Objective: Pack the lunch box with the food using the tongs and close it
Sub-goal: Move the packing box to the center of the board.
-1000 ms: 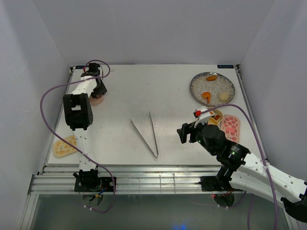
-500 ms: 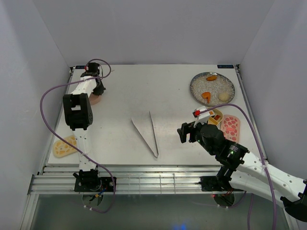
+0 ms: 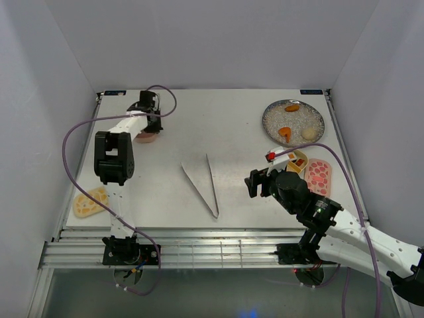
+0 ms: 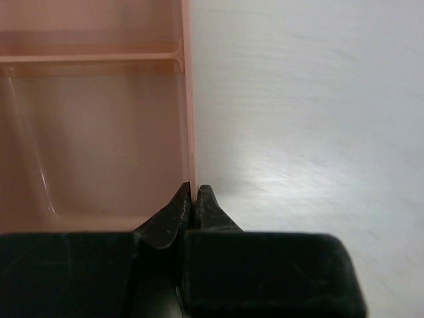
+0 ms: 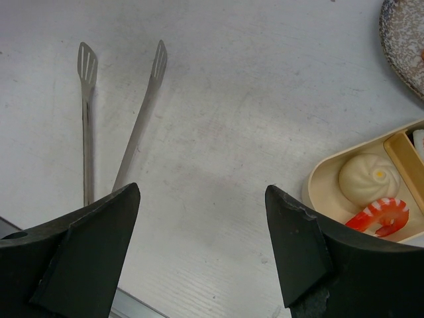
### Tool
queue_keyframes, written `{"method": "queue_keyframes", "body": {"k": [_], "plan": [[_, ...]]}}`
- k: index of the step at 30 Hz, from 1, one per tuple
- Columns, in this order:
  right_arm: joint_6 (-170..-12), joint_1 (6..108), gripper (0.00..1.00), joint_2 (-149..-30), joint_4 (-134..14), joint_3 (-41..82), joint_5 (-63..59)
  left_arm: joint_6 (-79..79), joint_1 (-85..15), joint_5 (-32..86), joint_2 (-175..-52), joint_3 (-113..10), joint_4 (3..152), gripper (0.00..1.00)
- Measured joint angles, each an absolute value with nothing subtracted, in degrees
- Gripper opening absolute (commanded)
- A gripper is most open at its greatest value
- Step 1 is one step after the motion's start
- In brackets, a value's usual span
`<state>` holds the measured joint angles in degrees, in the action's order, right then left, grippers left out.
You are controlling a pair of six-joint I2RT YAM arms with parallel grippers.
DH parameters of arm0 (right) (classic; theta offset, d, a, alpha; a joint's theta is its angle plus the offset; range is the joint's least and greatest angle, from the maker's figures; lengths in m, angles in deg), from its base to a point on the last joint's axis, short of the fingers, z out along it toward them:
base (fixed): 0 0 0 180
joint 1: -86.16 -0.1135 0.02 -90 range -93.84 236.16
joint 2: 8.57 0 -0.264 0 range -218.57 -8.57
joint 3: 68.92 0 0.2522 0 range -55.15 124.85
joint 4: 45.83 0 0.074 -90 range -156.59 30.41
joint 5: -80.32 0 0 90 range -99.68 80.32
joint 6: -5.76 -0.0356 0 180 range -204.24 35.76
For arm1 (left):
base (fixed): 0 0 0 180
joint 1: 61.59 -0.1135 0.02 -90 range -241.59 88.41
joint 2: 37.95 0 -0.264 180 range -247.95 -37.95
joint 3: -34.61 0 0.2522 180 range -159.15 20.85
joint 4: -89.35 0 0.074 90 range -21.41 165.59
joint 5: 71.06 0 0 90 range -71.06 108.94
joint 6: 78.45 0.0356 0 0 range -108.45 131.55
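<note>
The fingers [image 4: 173,213] of the left gripper [image 4: 192,199] are closed on the thin side wall of the pink tray [image 4: 93,132], which sits at the far left of the table [image 3: 172,139]. The right gripper [image 5: 202,192] hangs wide apart and empty, between the tongs [image 5: 138,126] and the tan tray [image 5: 319,180], where a bun [image 5: 363,175] and a shrimp piece [image 5: 379,213] lie. We judge the step is to slide the pink tray right, toward the table's middle. Next, the untouched tongs must be picked up for the food [image 3: 285,132] on the plate [image 3: 275,122].

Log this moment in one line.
left gripper: shut on pink plastic tray wall | right gripper: open, empty | silvery metal tongs: lying untouched
</note>
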<state>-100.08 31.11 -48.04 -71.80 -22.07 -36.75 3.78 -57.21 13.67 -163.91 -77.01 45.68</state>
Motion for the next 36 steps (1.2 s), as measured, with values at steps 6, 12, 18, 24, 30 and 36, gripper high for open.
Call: {"method": "queue_keyframes", "body": {"k": [6, 12, 18, 24, 30, 36], "plan": [[-100.1, 31.1, 0.82, -48.8, -71.8, -22.1, -36.8, 11.9, -48.8, 19.6, -160.0, -74.0, 49.1, 0.0], [-100.1, 31.1, 0.82, -48.8, -71.8, -22.1, -36.8, 15.5, -45.9, 23.5, -158.7, -73.3, 51.4, 0.0], [-100.1, 31.1, 0.82, -47.8, -71.8, -22.3, -36.8, 18.0, -44.7, 23.9, -158.7, -73.1, 52.2, 0.0], [-100.1, 31.1, 0.82, -47.2, -71.8, -22.3, -36.8, 20.7, -40.6, 22.3, -158.9, -73.1, 52.5, 0.02], [-100.1, 31.1, 0.82, -47.1, -71.8, -22.3, -36.8, 21.6, -38.1, 21.6, -160.3, -73.1, 53.3, 0.07], [-100.1, 31.1, 0.82, -46.5, -71.8, -22.4, -36.8, 21.7, -38.2, 20.8, -161.9, -73.3, 53.4, 0.16]]}}
